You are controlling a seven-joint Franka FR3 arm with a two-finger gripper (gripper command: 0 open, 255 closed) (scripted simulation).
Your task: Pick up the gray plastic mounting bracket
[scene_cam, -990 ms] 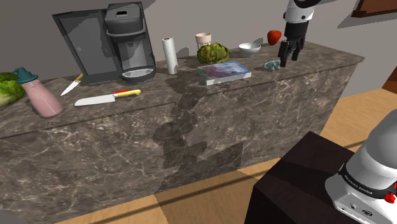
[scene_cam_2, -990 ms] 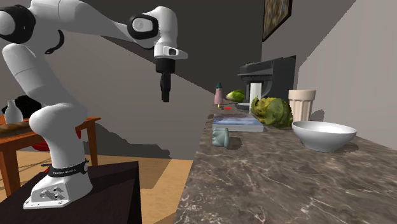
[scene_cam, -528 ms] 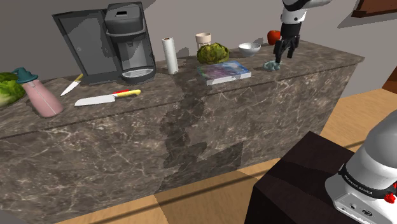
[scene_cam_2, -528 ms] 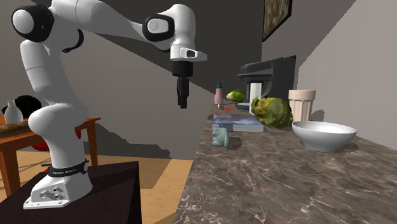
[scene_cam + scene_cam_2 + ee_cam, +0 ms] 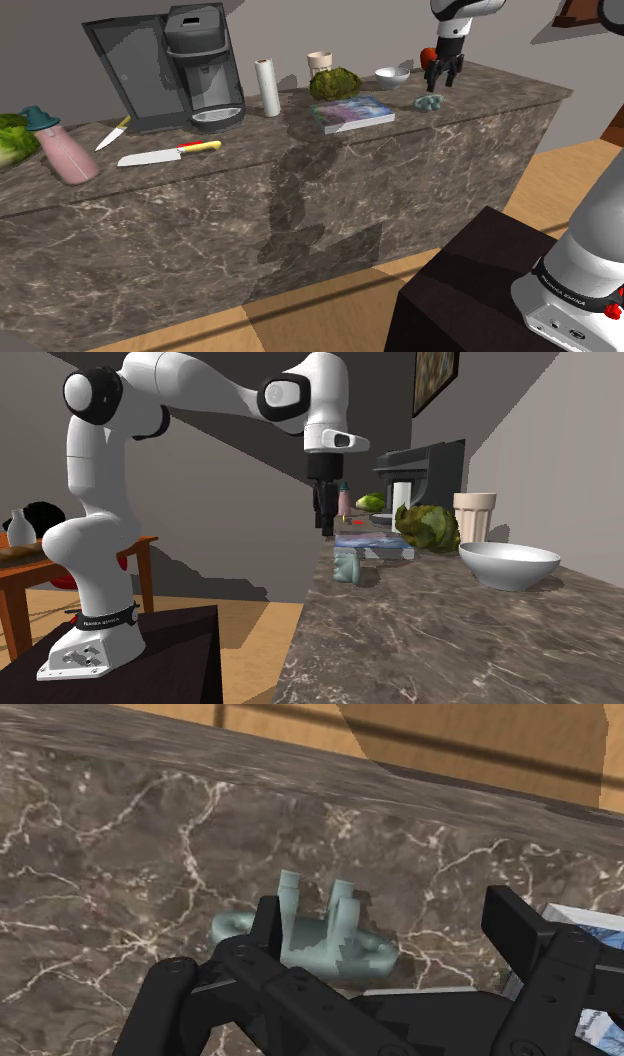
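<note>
The mounting bracket [image 5: 430, 102] is a small pale grey-green piece with two upright prongs, lying on the dark marble counter [image 5: 300, 160] near its front edge. My black gripper [image 5: 440, 76] hangs open a little above and just behind it, pointing down. In the second exterior view the gripper [image 5: 326, 524] hovers over the counter's edge, above the bracket [image 5: 350, 567]. In the wrist view the bracket [image 5: 310, 942] lies by the left finger [image 5: 266, 926], mostly within the gap of the open gripper [image 5: 388, 922], and nothing is held.
A blue book [image 5: 351, 112] lies beside the bracket, with a green cabbage [image 5: 334, 82], a cup [image 5: 319, 62], a white bowl [image 5: 392, 75] and a red fruit [image 5: 428, 54] behind. Further along stand a paper roll [image 5: 266, 87], coffee machine [image 5: 203, 68], knives [image 5: 168, 153] and pink bottle [image 5: 64, 148].
The arm has swung from off the counter's front edge in over the counter, and the gripper now hangs above the bracket. The bracket has not moved.
</note>
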